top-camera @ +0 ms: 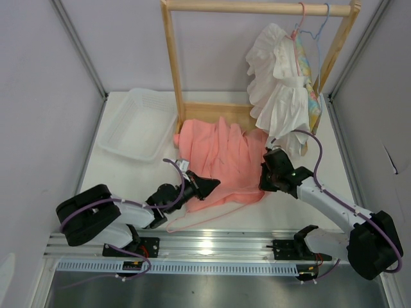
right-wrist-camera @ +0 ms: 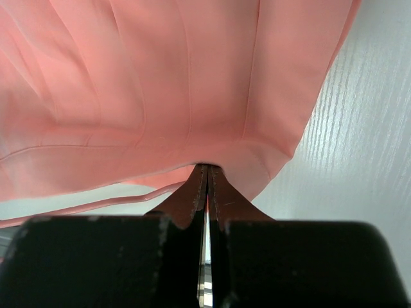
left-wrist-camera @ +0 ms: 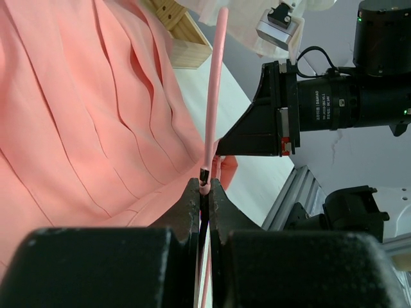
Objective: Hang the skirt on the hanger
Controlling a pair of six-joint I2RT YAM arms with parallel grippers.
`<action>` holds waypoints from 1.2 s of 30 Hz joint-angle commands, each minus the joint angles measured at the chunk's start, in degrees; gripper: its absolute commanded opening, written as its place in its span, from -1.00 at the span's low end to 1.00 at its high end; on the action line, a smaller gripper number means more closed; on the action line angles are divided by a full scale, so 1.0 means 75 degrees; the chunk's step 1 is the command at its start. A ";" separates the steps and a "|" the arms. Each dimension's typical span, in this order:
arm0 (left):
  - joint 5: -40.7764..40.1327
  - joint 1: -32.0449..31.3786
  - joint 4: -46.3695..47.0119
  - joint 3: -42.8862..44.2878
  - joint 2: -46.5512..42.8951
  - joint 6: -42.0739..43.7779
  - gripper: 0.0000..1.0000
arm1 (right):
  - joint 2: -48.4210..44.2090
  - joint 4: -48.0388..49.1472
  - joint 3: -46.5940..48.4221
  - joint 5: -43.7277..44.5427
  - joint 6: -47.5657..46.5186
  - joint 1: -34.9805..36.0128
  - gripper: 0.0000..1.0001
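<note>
The salmon-pink pleated skirt (top-camera: 221, 157) lies spread on the table in front of the wooden rack. My left gripper (top-camera: 215, 184) is above the middle of its near part, shut on the thin pink hanger (top-camera: 192, 222), whose wire trails along the skirt's near side. In the left wrist view the hanger wire (left-wrist-camera: 215, 96) rises straight out of the shut left gripper (left-wrist-camera: 204, 183), beside the skirt (left-wrist-camera: 83, 109). My right gripper (top-camera: 263, 174) is at the skirt's right edge. In the right wrist view the right gripper (right-wrist-camera: 207, 168) is shut on the hem of the skirt (right-wrist-camera: 167, 83), and the hanger wire (right-wrist-camera: 83, 206) runs below it.
A white plastic basket (top-camera: 138, 125) stands at the back left. The wooden rack (top-camera: 257, 8) carries a white ruffled garment (top-camera: 276, 83) on a pink hanger and a blue hanger (top-camera: 324, 25) with a pastel garment. A metal rail (top-camera: 212, 244) runs along the near edge.
</note>
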 commanded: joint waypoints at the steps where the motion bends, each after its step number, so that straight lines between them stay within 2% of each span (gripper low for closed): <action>1: -0.0556 0.0056 0.1405 -0.0165 -0.0294 -0.0214 -1.00 | -0.0037 -0.0436 0.0228 0.0203 0.0013 0.0102 -1.00; 14: -0.0310 0.0256 0.1700 -0.0518 -0.0728 -0.0296 -1.00 | 0.0220 -0.0752 0.1014 0.0321 -0.0022 0.0325 -1.00; 26: -0.0298 0.0443 0.2742 -0.0447 -0.0294 -0.0623 -1.00 | 0.0572 -0.1045 0.1354 0.0719 -0.0033 0.0313 -1.00; 29: -0.0205 0.0455 0.2591 -0.0215 -0.0189 -0.0589 -1.00 | 0.0666 -0.1057 0.1389 0.0604 -0.0115 0.0243 -1.00; 36: 0.0006 0.0443 0.3186 0.0056 0.0783 -0.0788 -1.00 | 0.0947 -0.0764 0.1249 0.0321 0.0024 0.0453 -0.97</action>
